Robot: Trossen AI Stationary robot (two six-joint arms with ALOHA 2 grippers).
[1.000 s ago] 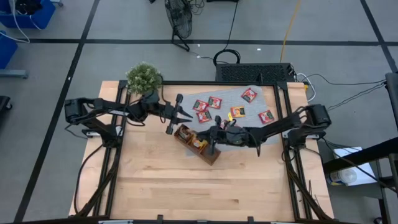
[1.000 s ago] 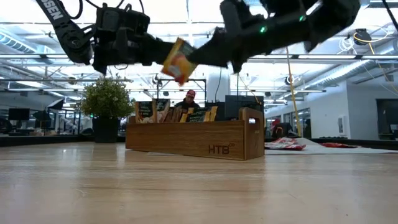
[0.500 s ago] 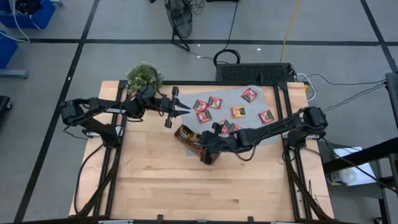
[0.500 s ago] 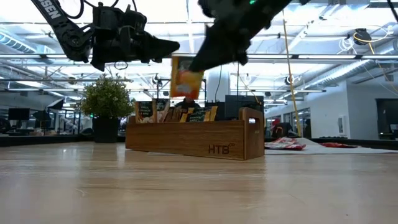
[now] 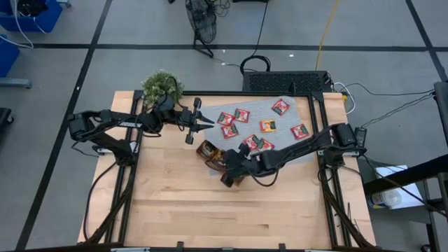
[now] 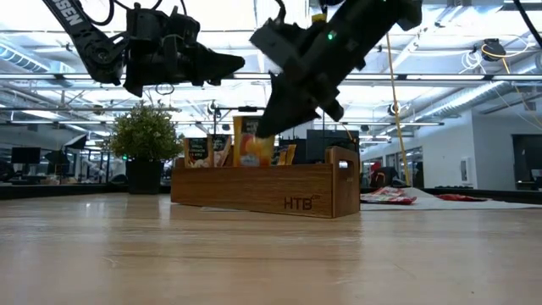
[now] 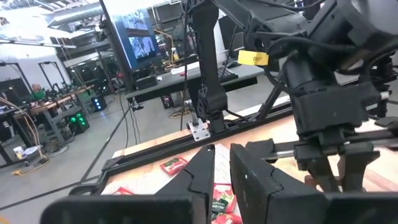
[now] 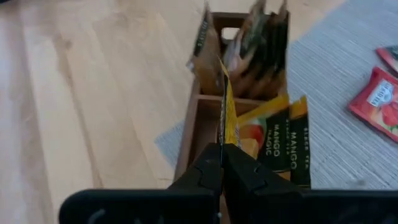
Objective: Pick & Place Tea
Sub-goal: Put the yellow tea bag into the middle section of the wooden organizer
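A brown wooden tray [image 5: 207,150] [image 6: 262,191] with three compartments sits mid-table. Dark green sachets [image 8: 255,56] and orange ones [image 8: 273,146] stand in it. My right gripper [image 5: 229,171] [image 6: 261,127] hovers over the tray's middle, shut on an orange sachet [image 6: 251,146]. Several red and green sachets [image 5: 242,115] lie flat on the grey mat [image 5: 294,115] beyond the tray. My left gripper [image 5: 208,124] [image 6: 230,61] hangs high above the table, left of the mat. Its fingers are open by a narrow gap and hold nothing. My right gripper pinches the orange sachet by its upper edge [image 8: 222,142] between the two fingertips, coming from above and slanting in from the table's right. The sachet hangs upright below the fingers. Its lower end [image 6: 251,161] dips behind the tray's front wall.
A potted plant [image 5: 162,86] [image 6: 146,135] stands at the far left corner. The table's dark frame rails run along its sides. Bare wood [image 5: 182,203] stretches across the near half of the table. A person [image 6: 258,131] shows in the room behind the tray.
My right gripper has carried the orange sachet down toward the tray. The sachet has swung from tilted to upright, and its lower end has sunk behind the tray's wall. My left gripper drew back toward the far left, then held still.
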